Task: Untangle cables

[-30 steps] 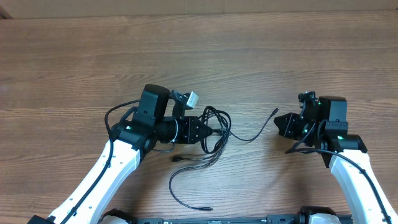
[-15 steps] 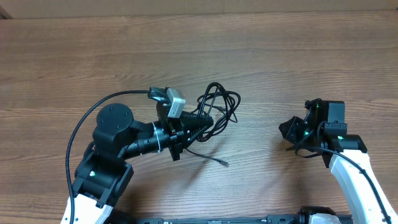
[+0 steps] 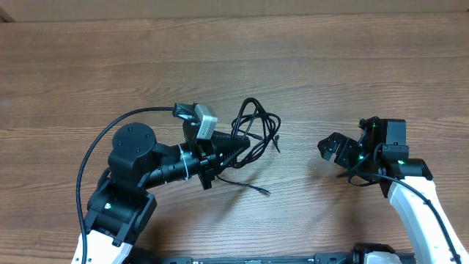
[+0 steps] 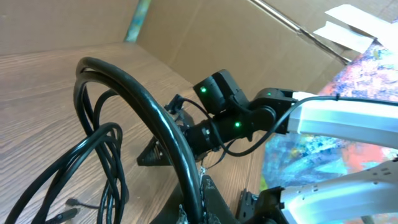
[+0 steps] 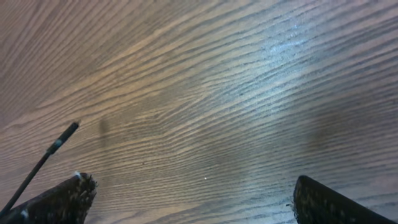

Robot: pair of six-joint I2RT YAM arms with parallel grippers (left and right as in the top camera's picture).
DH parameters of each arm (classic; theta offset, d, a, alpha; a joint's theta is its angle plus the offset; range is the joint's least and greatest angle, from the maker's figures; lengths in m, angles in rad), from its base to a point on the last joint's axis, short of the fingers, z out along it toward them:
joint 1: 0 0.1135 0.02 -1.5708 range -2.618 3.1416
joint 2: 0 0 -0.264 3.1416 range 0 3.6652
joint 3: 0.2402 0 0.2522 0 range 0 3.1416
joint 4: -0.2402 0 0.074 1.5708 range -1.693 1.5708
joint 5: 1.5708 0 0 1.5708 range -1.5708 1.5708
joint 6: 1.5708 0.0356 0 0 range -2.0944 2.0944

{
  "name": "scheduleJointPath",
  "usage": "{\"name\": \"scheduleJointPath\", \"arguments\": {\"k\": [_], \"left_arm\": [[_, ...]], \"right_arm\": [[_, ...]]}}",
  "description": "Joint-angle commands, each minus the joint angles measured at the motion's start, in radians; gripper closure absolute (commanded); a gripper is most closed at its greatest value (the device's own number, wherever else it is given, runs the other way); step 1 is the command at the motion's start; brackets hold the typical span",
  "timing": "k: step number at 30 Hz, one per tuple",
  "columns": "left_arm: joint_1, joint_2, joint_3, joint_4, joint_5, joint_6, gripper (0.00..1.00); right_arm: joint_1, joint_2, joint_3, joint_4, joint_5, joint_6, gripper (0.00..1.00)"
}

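Note:
The cables (image 3: 258, 126) are a tangle of thin black loops near the table's middle. My left gripper (image 3: 244, 141) is shut on them at their left side. In the left wrist view a thick black loop (image 4: 149, 112) rises out of the left gripper (image 4: 193, 191), and thinner loops (image 4: 102, 162) hang to its left. One loose plug end (image 3: 260, 191) lies on the wood below the bundle. My right gripper (image 3: 330, 155) stands open, well to the right of the tangle. The right wrist view shows that gripper (image 5: 191, 183) with bare wood between its fingers and a cable tip (image 5: 62, 138) at the left.
The wooden table (image 3: 308, 66) stretches away behind both arms. A thick black wire (image 3: 121, 125) arcs from the left arm's base to its wrist camera. The right arm (image 4: 236, 118) shows in the left wrist view, with cardboard behind it.
The right gripper has gone from shut to wide open. A second ago the left arm swung round and drew the tangle up; over the last half second it has held still.

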Motion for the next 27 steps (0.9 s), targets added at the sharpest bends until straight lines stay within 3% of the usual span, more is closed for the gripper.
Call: {"name": "scheduleJointPath", "arguments": {"k": [1, 5, 13, 20, 27], "left_arm": [[0.005, -0.014, 0.009, -0.019, -0.01, 0.091, 0.96], [0.005, -0.013, 0.009, -0.051, -0.012, 0.167, 0.96], [0.005, 0.043, 0.009, -0.114, 0.001, 0.22, 0.96], [0.004, 0.082, 0.009, -0.103, 0.137, 0.209, 0.96], [0.004, 0.087, 0.009, -0.047, 0.137, 0.117, 0.96]], "right_arm": [[-0.003, -0.002, 0.006, 0.007, 0.002, 0.004, 0.0], [-0.003, -0.002, 0.006, 0.0, -0.103, 0.002, 0.0], [-0.002, -0.002, 0.006, 0.251, -0.953, -0.386, 0.0], [0.089, -0.002, 0.006, 0.439, -1.022, -0.539, 0.0], [0.129, -0.002, 0.006, 0.449, -1.003, -0.563, 0.43]]}}
